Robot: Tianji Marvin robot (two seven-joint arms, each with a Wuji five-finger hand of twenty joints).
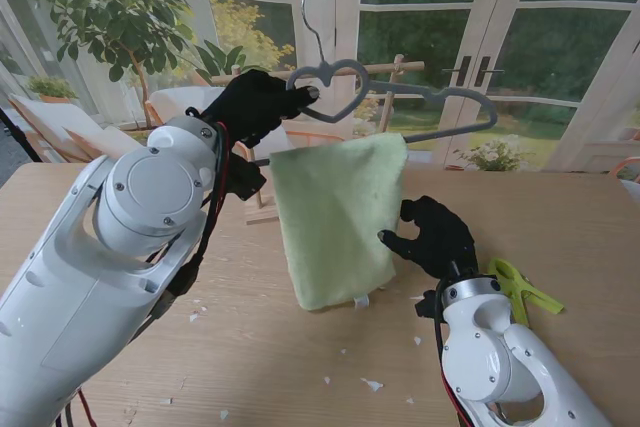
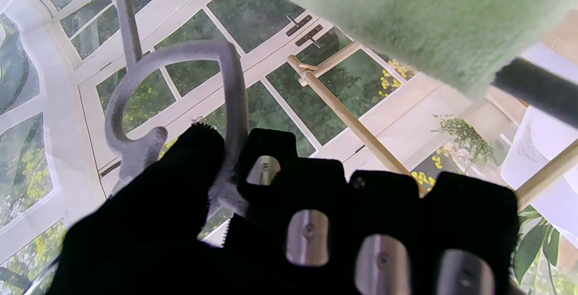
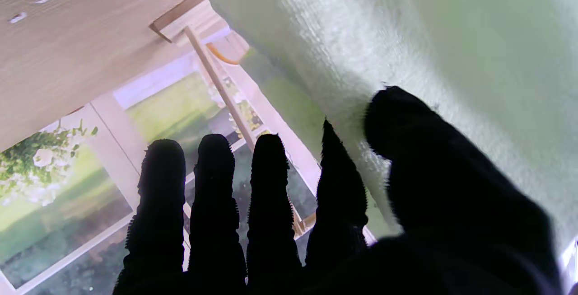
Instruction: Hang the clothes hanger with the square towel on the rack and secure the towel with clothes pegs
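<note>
Above the table (image 1: 120, 187), left robot hand (image 1: 255, 102) grips hanger (image 1: 400, 97) carrying towel (image 1: 335, 217)

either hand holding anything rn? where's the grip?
Left hand grips the grey flocked clothes hanger at its heart-shaped neck loop, under the hook. Right hand holds nothing, fingers spread beside the green towel.

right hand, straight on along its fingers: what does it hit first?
Likely the green towel: the right hand is open beside its edge, thumb nearly touching. The other fingers may pass beside it; depth unclear.
</note>
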